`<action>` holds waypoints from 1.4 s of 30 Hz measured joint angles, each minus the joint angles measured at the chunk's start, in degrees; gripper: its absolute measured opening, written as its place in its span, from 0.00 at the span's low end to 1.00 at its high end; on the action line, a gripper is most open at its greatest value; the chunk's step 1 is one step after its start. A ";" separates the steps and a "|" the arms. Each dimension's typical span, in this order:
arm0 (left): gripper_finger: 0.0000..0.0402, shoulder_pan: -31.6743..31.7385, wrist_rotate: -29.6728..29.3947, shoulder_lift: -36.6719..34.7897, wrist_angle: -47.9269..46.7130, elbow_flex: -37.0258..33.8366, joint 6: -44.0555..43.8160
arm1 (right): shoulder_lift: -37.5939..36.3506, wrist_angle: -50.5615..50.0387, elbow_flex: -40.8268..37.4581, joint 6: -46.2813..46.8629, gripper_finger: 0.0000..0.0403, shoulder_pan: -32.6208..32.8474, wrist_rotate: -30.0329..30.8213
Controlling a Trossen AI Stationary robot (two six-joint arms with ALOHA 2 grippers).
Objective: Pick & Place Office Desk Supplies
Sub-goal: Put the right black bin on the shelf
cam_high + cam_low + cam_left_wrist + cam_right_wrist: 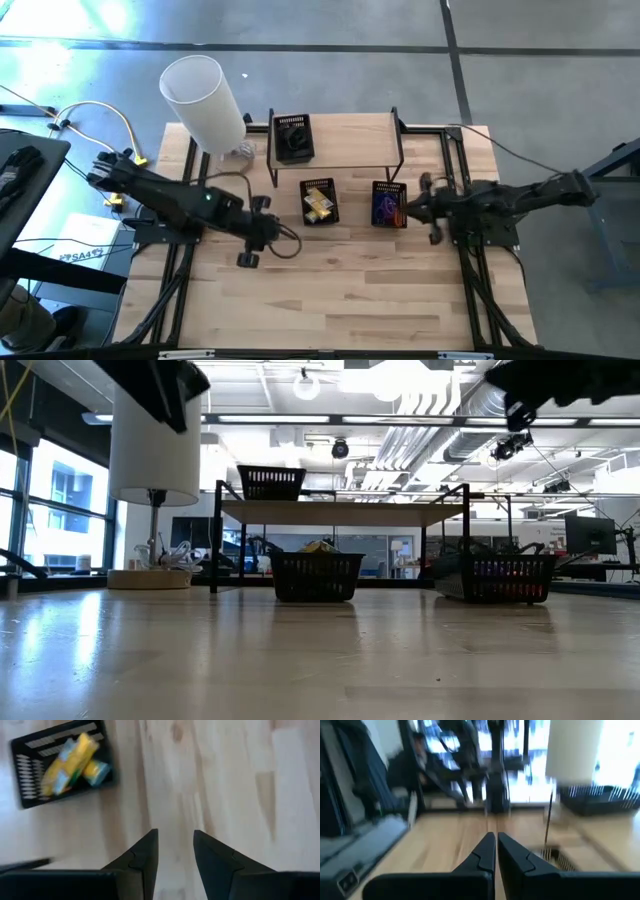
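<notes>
Two arms above a broad wooden tabletop (pixel 340 290), near half bare to its front edge.
Supplies in three black baskets: yellow blocks (pixel 318 204) mid-table, coloured bands (pixel 387 207) rightward, dark clips (pixel 293 143) on the shelf (pixel 350 135). Left gripper (pixel 175 851) narrowly parted, empty; right gripper (pixel 496 841) closed, empty.

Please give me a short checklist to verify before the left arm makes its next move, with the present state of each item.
1. Left gripper empty: ok, its fingers stand apart over bare wood with nothing between them.
2. Right gripper out of the way: ok, it is shut, holds nothing, and hangs on the table's right side by the basket with coloured bands.
3. Middle basket already has the yellow items inside: ok.
4. A loose item lying on the table to pick: no, none shows on the bare wood.
5. Black basket on the shelf sits fully on the shelf: ok.
</notes>
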 joint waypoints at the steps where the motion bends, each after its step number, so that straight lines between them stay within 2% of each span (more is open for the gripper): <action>1: 0.29 -0.48 -0.37 0.23 3.15 -1.72 -1.19 | 3.68 -1.10 1.74 1.27 0.02 0.25 0.37; 5: 0.29 -2.56 -0.85 1.11 13.29 -7.43 -1.47 | 17.69 -4.75 9.26 5.19 0.02 2.13 1.76; 9: 0.29 -4.50 -1.04 1.60 21.02 -10.87 -0.60 | 28.74 -5.15 13.47 4.78 0.02 4.65 2.20; 17: 0.29 -6.64 -1.02 2.07 27.47 -13.02 -1.70 | 41.83 -2.13 15.12 3.86 0.01 6.87 4.73; 22: 0.29 -7.68 -0.99 3.15 27.92 -13.06 -2.27 | 44.52 -1.68 15.12 5.79 0.03 6.83 8.40; 25: 0.29 -7.76 -1.12 4.33 28.49 -13.05 -2.30 | 45.04 -2.18 15.12 8.50 0.07 6.83 9.39; 30: 0.29 -7.67 -1.23 6.66 28.94 -13.04 -1.65 | 45.18 -4.18 15.19 11.94 0.24 6.83 13.00; 36: 0.29 -7.50 -1.25 9.39 29.00 -13.04 -1.93 | 43.80 -16.40 15.21 11.72 0.49 6.83 16.05; 42: 0.29 -7.49 -1.26 10.45 29.69 -13.02 -1.20 | 44.35 -25.57 15.21 11.68 0.61 6.81 18.35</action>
